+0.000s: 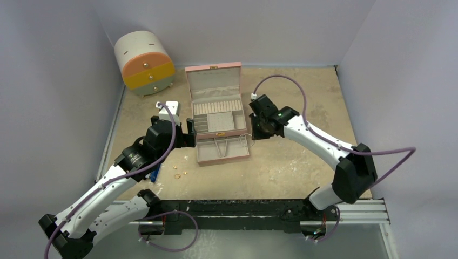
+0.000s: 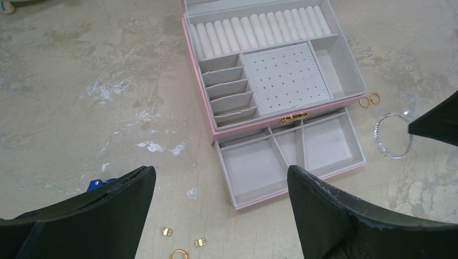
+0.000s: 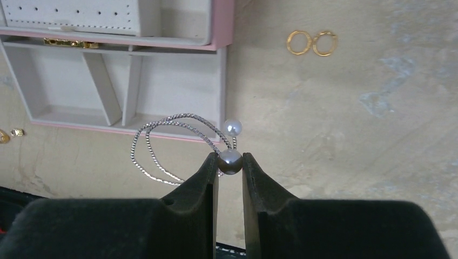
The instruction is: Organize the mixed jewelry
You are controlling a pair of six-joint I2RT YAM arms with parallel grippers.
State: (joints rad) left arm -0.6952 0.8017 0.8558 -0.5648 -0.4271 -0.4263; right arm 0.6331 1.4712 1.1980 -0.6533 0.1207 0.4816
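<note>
The pink jewelry box (image 1: pixel 236 70) stands open at the table's middle, with its bottom drawer (image 2: pixel 254 167) pulled out and empty. My right gripper (image 3: pixel 230 162) is shut on the grey bead of a thin silver loop bracelet (image 3: pixel 233 127), which hangs beside the drawer's right corner. The bracelet also shows in the left wrist view (image 2: pixel 377 135). Two gold hoops (image 3: pixel 311 43) lie right of the box. Tiny gold studs (image 2: pixel 166 231) and a gold ring (image 2: pixel 178 253) lie on the table (image 2: pixel 81 108) below my left gripper (image 2: pixel 220 178), which is open and empty at the box's left front.
A blue-handled tool (image 1: pixel 154 174) lies under the left arm. A rounded cabinet (image 1: pixel 145 62) with orange and yellow drawers stands at the back left. White walls close three sides. A black rail (image 1: pixel 243 208) runs along the near edge.
</note>
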